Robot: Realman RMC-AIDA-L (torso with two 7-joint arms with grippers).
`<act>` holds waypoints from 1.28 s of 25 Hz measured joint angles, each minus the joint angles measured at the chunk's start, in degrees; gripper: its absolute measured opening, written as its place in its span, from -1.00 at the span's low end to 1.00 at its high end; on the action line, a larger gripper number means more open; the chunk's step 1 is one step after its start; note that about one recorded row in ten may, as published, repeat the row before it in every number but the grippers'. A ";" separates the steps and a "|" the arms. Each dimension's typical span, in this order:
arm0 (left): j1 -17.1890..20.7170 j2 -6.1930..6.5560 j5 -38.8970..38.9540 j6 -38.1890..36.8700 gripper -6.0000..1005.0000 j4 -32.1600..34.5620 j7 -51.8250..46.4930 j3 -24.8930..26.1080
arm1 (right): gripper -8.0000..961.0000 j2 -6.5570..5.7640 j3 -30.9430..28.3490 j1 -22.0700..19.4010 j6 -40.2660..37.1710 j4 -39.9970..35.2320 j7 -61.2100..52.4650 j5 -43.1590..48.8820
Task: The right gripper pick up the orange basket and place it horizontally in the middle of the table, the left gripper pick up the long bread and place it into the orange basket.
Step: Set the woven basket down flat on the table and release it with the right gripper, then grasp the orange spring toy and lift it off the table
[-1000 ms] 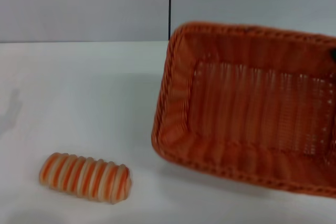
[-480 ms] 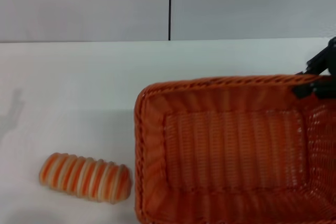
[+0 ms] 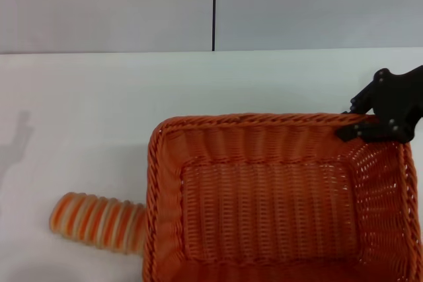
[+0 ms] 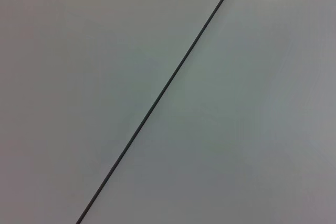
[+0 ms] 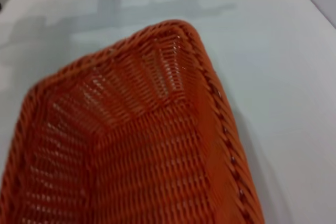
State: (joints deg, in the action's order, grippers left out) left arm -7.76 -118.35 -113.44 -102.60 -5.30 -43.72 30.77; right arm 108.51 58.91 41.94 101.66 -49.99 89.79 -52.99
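Right hand (image 3: 362,123) clamped on far right rim of orange basket (image 3: 264,209), held lengthwise just above tabletop (image 3: 99,110). Long bread (image 3: 96,221) far left of that hand, touching basket's opposite end. Left hand unseen.

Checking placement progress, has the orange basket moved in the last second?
Yes. The orange basket has shifted left toward the stationary long bread, now overlapping its right end.

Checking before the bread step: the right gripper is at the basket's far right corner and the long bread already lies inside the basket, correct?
Not quite. In the head view the long bread lies on the table, outside the orange basket. The right gripper is at that corner.
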 joint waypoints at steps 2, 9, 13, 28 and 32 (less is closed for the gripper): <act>0.20 0.00 -0.03 -0.07 0.62 0.01 -0.19 -0.30 | -0.66 0.56 0.00 0.14 -0.18 0.18 0.42 0.17; 0.48 -0.03 -0.03 -0.07 0.62 0.10 -0.73 -0.96 | -0.60 1.85 -1.77 1.01 -0.37 0.19 -0.60 -0.11; 0.47 0.02 -0.04 -0.07 0.62 0.12 -0.75 -1.38 | -0.57 2.22 -4.23 1.22 -1.08 -0.01 -1.24 -0.01; -0.09 0.28 -0.02 -0.05 0.62 1.77 -0.84 -4.34 | 0.08 2.38 -22.19 -6.06 -3.64 0.85 3.55 -9.50; -1.07 0.41 -0.06 -0.06 0.62 5.98 -3.43 -7.20 | 0.08 2.40 -30.93 -11.19 -4.30 5.50 6.59 -20.01</act>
State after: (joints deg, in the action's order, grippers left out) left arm -8.83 -117.94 -113.50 -102.67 0.68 -47.15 23.58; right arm 110.91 27.98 30.75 97.36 -44.49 96.38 -73.00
